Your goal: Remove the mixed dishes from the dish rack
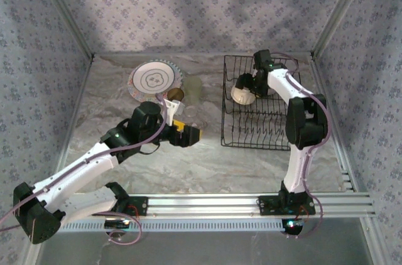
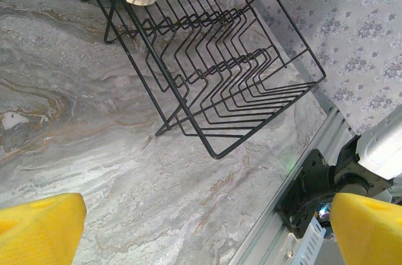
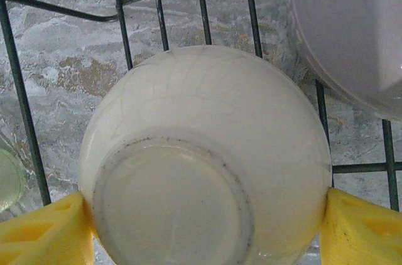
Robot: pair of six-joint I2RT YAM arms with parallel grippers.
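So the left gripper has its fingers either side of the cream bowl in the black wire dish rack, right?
No, wrong arm: the right gripper has its fingers either side of the cream bowl in the black wire dish rack, as the right wrist view shows. The left gripper is open above the marble table.

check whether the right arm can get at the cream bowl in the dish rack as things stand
Probably yes: its fingers flank the cream bowl, one against each side, with nothing between. The lilac bowl sits close beside it but looks clear of the fingers.
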